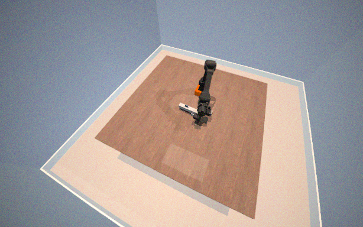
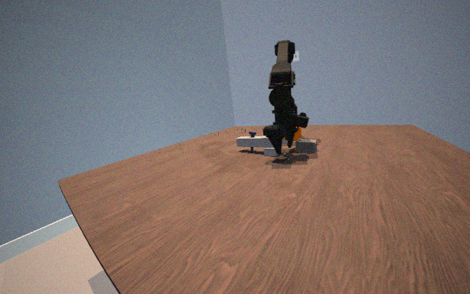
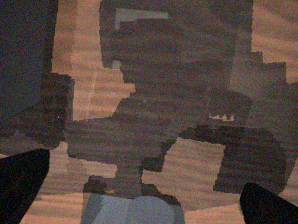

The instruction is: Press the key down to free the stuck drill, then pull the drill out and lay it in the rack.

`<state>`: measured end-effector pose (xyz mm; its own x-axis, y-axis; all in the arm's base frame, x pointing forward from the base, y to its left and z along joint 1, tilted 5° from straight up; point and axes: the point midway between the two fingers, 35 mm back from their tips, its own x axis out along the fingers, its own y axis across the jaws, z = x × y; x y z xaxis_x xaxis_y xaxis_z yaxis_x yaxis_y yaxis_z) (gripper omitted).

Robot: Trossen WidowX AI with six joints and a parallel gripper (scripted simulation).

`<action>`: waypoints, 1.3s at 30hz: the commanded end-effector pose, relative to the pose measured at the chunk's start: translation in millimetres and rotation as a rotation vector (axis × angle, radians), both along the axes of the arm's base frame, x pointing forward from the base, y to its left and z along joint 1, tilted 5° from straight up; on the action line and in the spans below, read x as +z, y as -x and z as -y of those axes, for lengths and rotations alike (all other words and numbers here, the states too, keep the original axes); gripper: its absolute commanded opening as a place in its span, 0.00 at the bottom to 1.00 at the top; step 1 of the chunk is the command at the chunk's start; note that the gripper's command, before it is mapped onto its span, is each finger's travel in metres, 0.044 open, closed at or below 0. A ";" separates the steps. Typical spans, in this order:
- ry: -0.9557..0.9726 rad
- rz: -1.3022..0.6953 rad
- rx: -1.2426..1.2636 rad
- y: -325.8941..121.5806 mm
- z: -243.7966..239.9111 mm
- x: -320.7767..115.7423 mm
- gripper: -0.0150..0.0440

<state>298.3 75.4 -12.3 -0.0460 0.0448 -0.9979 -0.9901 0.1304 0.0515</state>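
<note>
A long pale housing [image 1: 188, 109] [image 2: 251, 142] has the dark blue key [image 1: 186, 106] [image 2: 252, 134] on its top. The key's stem shows beneath the housing in the exterior view. My gripper [image 2: 285, 149] [image 3: 148, 177] is open and low at the housing's right end, fingers on either side. The rounded blue-grey end of the drill [image 3: 152, 211] shows at the bottom of the wrist view, between the open fingers and not clasped. The rest of the drill is hidden. The small grey rack [image 2: 306, 146] stands to the right, partly hidden by the arm in the top view.
A dark block side [image 3: 22, 55] fills the upper left of the wrist view; I cannot tell which block it is. The arm's orange base [image 1: 198, 90] [image 2: 298, 134] is behind the gripper. Arm shadows darken the brown table [image 1: 145, 124] [image 2: 242, 214].
</note>
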 end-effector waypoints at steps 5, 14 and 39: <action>0.000 0.001 0.000 -0.3 -0.1 0.6 0.69; 0.000 0.001 0.000 -0.3 -0.1 0.6 0.29; -0.002 -0.003 0.005 -2.8 -18.0 2.5 0.25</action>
